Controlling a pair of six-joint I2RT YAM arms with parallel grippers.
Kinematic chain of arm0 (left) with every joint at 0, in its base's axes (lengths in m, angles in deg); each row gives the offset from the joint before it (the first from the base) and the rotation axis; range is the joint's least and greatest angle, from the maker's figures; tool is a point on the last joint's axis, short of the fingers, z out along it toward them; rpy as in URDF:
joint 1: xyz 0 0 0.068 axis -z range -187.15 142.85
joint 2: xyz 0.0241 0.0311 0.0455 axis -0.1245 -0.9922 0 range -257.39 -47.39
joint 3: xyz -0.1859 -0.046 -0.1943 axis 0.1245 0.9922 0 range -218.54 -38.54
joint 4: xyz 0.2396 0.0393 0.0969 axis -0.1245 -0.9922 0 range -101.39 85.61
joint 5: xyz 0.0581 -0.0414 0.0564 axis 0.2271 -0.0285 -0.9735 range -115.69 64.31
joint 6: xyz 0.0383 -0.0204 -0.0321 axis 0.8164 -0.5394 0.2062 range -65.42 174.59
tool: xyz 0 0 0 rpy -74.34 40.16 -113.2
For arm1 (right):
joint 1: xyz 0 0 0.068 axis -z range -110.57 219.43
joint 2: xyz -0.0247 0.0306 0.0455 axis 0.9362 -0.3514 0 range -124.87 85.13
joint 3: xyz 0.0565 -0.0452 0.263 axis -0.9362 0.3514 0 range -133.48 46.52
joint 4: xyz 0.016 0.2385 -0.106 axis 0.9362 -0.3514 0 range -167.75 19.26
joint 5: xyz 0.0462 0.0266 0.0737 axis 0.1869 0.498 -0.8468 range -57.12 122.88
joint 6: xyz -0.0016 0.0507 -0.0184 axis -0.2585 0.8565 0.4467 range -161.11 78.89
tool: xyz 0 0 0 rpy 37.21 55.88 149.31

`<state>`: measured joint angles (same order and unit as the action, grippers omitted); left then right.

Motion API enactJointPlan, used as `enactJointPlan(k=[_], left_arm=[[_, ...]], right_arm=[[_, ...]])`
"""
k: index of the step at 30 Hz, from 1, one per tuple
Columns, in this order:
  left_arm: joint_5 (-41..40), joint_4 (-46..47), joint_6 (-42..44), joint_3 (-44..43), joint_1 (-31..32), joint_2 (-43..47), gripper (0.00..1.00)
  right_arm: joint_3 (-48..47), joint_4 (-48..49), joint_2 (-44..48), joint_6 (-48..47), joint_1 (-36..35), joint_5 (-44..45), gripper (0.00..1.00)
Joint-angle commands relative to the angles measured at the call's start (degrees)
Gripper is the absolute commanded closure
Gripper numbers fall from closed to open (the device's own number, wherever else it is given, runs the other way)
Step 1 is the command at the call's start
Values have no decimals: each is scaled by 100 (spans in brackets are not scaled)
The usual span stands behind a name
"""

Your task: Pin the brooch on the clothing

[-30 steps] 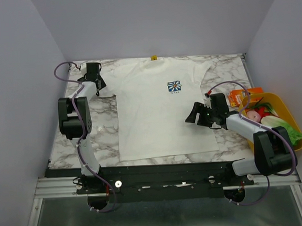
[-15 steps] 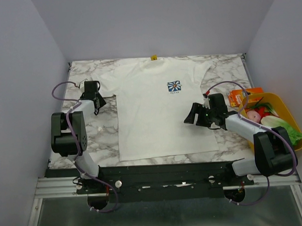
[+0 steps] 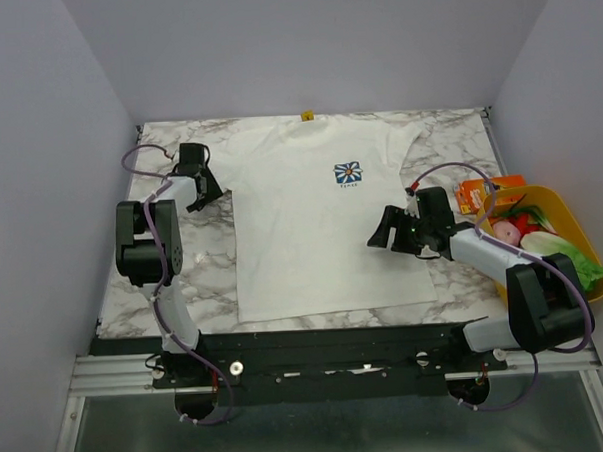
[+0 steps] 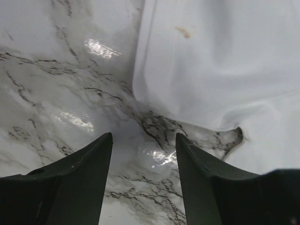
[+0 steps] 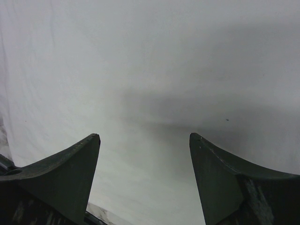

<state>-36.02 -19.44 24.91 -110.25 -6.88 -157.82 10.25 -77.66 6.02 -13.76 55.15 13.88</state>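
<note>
While the top view gives the whole layout, the wrist cams show up close what the claws are doing. From above, the T-shirt lies flat and face up on the marble counter. Its flower print is on the chest and the yellow neck label sits at the far edge. I can't pick out the brooch in any view.

The left wrist cam shows the left claw open over bare counter, nothing between the fingers, with the sleeve hem of the shirt just ahead and to the right. There's a small brownish mark on the fabric that the top view doesn't catch. The right wrist cam sees only white shirt, with the right claw spread wide and empty.

Plain pale lilac walls box in the counter. A yellow tub of toy food sits at the right edge, with an orange packet beside it.

Compared to a second ago, the left claw has come off the far-left corner to the sleeve edge. The right claw hasn't budged.
</note>
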Motion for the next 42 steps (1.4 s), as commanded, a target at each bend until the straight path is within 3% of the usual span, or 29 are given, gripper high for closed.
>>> enactJointPlan(k=[1, 28, 42], left_arm=[[136, -622, 49, -571, 166, -426, 34], [-198, -1053, 242, -2515, 210, -1516, 29], [-329, -1105, 269, -2111, 210, -1305, 33]], right_arm=[[-108, 50, 10, -64, -31, -16, 15], [-152, 33, -8, -116, -31, 37, 15], [-152, 33, -43, -134, -39, 2, 15]])
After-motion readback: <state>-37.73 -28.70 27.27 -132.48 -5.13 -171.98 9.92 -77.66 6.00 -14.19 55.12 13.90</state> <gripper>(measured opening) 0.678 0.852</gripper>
